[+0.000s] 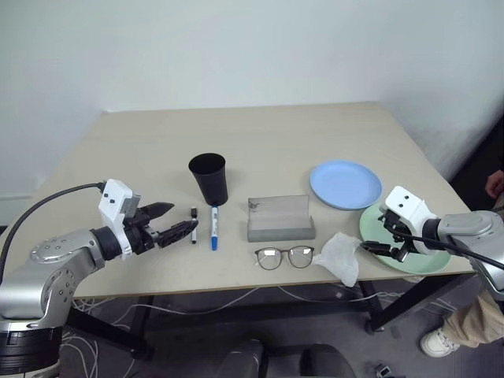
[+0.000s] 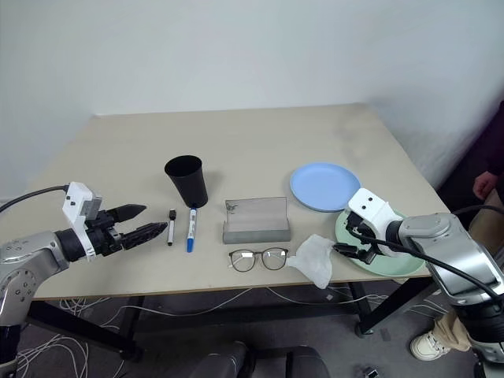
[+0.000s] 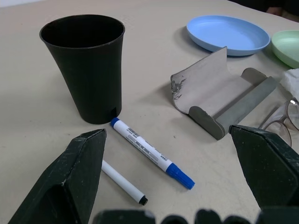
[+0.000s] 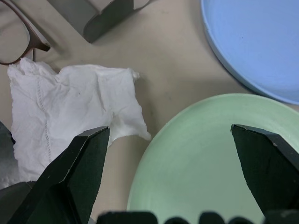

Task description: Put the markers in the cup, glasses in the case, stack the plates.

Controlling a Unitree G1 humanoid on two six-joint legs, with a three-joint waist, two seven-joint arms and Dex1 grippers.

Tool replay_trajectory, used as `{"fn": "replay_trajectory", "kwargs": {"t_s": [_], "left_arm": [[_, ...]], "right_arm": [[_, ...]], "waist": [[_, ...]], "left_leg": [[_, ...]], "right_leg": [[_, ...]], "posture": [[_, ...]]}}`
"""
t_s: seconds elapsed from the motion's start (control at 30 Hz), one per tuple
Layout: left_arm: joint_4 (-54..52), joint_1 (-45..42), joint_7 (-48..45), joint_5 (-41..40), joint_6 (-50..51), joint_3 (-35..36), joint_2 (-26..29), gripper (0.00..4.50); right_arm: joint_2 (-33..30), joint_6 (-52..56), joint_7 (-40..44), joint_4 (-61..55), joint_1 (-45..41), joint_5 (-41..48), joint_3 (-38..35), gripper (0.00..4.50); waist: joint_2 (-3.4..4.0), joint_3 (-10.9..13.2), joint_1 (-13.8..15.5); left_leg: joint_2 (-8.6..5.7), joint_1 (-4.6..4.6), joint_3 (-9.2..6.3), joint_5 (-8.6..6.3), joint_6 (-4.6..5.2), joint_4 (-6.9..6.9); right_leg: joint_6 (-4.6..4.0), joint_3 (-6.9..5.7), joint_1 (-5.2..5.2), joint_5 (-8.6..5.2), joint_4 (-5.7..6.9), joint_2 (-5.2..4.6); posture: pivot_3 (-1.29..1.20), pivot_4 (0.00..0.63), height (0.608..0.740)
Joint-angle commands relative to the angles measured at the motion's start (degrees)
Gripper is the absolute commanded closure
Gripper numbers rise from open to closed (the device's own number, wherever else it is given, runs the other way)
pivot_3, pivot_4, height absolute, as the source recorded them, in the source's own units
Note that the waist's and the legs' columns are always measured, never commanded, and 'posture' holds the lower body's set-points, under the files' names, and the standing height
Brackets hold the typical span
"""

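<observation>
On the surface (image 1: 142,150) the black cup (image 1: 209,179) stands upright with the black-capped marker (image 1: 194,224) and the blue-capped marker (image 1: 213,227) lying side by side just in front of it; the left gripper (image 1: 177,222) hangs beside the black-capped one, jaws apart and empty. To their right the grey case (image 1: 280,219) lies open with the glasses (image 1: 284,257) in front of it and a crumpled white tissue (image 1: 341,257) next to them. The blue plate (image 1: 345,184) and green plate (image 1: 378,228) lie side by side, unstacked, and the right gripper (image 1: 384,242) hovers over the green plate's near-left edge with jaws apart, holding nothing.

Bright, even light; soft shadows.
</observation>
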Motion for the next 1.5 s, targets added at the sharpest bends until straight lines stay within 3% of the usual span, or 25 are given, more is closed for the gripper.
{"fn": "replay_trajectory", "kwargs": {"t_s": [0.03, 0.47, 0.6, 0.83, 1.5], "left_arm": [[-0.51, -1.02, -0.28, 0.17, -0.92, 1.01, 0.21, 0.04], [-0.97, -0.71, 0.34, 0.02, -0.62, 1.75, 0.32, 0.04], [-1.16, -0.53, 0.57, -0.07, -0.53, 2.09, 0.33, 0.00], [-1.50, -0.23, 0.88, -0.40, -0.34, 2.55, 0.42, 0.00], [-2.90, 0.79, 1.34, -0.83, 0.70, 3.92, 0.59, 0.00]], "right_arm": [[-1.47, -0.02, -1.00, -1.94, 0.13, -1.11, -0.04, 0.00], [-1.86, -1.08, -0.42, -2.53, 1.40, -2.57, 4.67, 0.00], [-1.51, -1.69, -0.63, -1.02, 0.57, -3.54, 6.27, 0.92], [-1.05, -3.27, -0.80, 1.70, -1.18, -5.80, 8.42, 3.42], [0.52, -4.76, -0.64, 6.20, -4.98, -8.94, 11.04, 3.42]], "waist": [[-0.04, 0.00, 0.00], [-0.05, 0.00, 0.01], [-0.05, 0.00, 0.01], [-0.05, 0.00, 0.01], [-0.09, -0.01, 0.01]], "left_leg": [[0.00, 0.00, 0.04, -0.02, 0.03, 0.02], [0.01, -0.06, 0.24, -0.20, 0.31, 0.46], [0.01, -0.06, 0.30, -0.21, 0.33, 0.47], [0.01, -0.06, 0.35, -0.21, 0.33, 0.47], [0.01, -0.06, 0.38, -0.22, 0.34, 0.51]], "right_leg": [[0.01, 0.01, 0.00, 0.00, 0.00, -0.01], [0.16, 0.12, 0.13, 0.08, 0.00, -0.05], [0.18, 0.11, 0.12, 0.09, 0.00, -0.13], [0.20, 0.11, 0.11, 0.10, 0.00, -0.15], [0.27, 0.11, 0.13, 0.15, 0.00, -0.17]], "posture": [[0.00, 0.000, 0.740], [0.00, 0.000, 0.740], [0.00, 0.000, 0.740], [0.00, 0.000, 0.740], [0.00, 0.000, 0.740]]}}
